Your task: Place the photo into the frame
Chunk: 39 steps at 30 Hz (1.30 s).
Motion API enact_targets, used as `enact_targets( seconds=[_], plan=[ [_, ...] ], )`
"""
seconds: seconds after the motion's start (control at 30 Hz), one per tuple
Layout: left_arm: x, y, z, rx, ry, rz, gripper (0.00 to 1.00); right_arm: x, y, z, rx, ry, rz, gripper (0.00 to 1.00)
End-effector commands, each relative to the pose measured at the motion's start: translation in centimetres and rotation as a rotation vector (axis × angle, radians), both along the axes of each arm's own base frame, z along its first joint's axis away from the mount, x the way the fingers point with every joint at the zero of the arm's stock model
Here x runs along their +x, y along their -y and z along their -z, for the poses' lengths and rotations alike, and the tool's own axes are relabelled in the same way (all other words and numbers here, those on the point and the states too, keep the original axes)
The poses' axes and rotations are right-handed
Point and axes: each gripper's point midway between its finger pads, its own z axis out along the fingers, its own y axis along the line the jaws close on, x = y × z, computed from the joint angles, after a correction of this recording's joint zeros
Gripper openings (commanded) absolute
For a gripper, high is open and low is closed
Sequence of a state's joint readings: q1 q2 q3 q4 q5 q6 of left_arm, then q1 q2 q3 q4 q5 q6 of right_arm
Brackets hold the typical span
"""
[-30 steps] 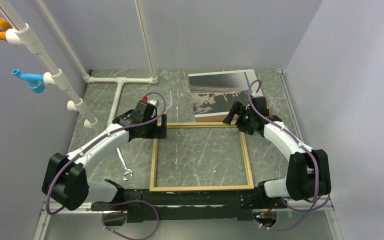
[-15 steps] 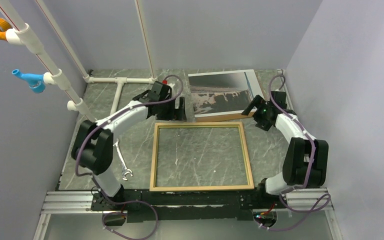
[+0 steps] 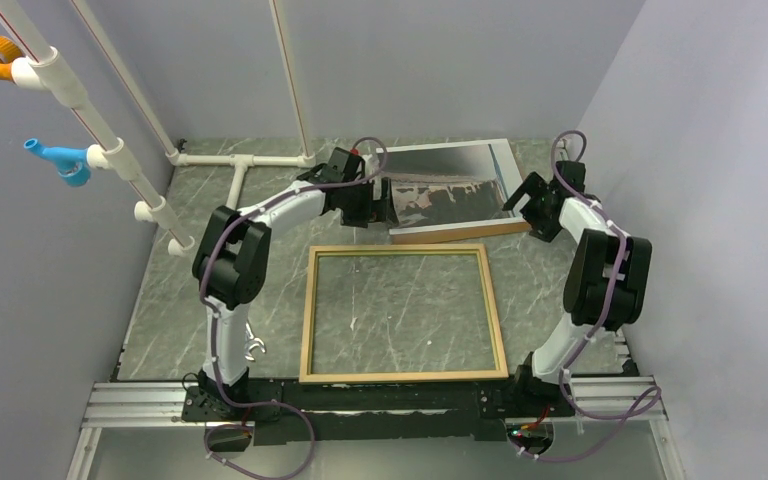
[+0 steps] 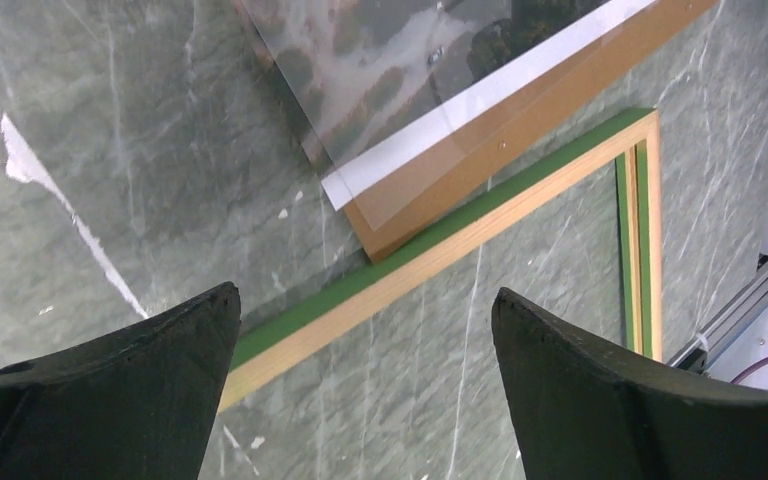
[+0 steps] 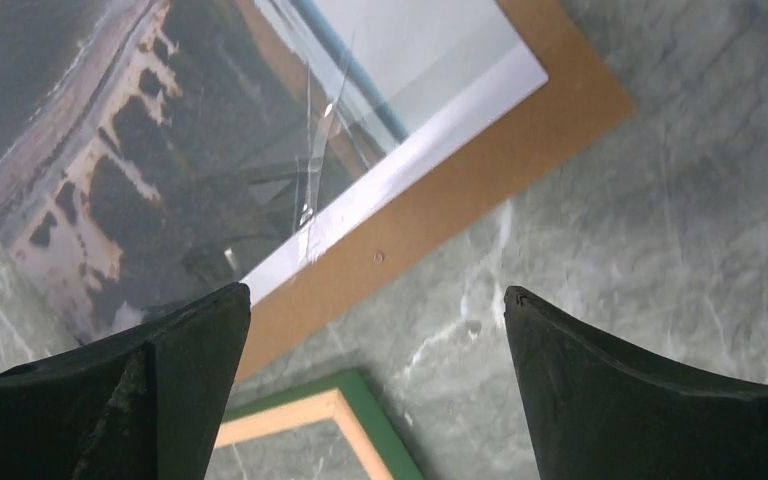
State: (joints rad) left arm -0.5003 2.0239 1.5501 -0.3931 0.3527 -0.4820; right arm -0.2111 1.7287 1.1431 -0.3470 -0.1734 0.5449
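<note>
Left wrist view: left gripper (image 4: 365,295) jaws spread wide and empty above the near left corner of the photo (image 4: 400,60). Right gripper (image 5: 377,291), equally wide and empty, hovers by the near right corner. The thin, glossy print lies flat on a stiff brown backing board (image 4: 520,130), so fingers could pinch both 2 sheets or crease the print. Just nearer lies the frame (image 3: 405,376), narrow tan wood edged green, unfilled, on a veined grey-green table (image 3: 260,290).

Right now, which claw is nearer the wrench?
Left. The left claw hovers at the left edge of the photo, up-table of the wrench; the right claw is farther, at its right edge.
</note>
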Motion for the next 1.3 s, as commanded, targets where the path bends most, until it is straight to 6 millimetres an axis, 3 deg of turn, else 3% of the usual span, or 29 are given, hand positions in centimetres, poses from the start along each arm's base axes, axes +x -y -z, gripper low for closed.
enact_targets(
  seconds=[0.0,0.3,0.5,0.8,1.1,1.27],
  plan=[
    [2.6,1.2,-1.0,-0.098,0.005,-0.023,0.97,2.8,2.2,-0.5,-0.078,0.021,0.021,1.0],
    [4.1,0.5,0.6,-0.132,-0.032,-0.061,0.95,6.3,4.0,-0.7,-0.126,0.021,0.028,1.0],
    [4.2,0.6,1.4,-0.139,-0.048,-0.056,0.94,7.1,5.3,0.2,-0.154,-0.01,0.046,1.0],
    [4.5,1.5,2.1,-0.182,-0.077,-0.049,0.89,8.7,5.6,1.5,-0.12,-0.011,0.032,1.0],
    [4.4,1.4,2.7,-0.18,-0.088,-0.053,0.89,8.7,6.6,2.9,-0.087,-0.017,0.055,1.0],
    [4.4,1.4,2.7,-0.184,-0.09,-0.056,0.87,8.4,8.3,2.8,-0.082,-0.011,0.099,1.0]
  ],
)
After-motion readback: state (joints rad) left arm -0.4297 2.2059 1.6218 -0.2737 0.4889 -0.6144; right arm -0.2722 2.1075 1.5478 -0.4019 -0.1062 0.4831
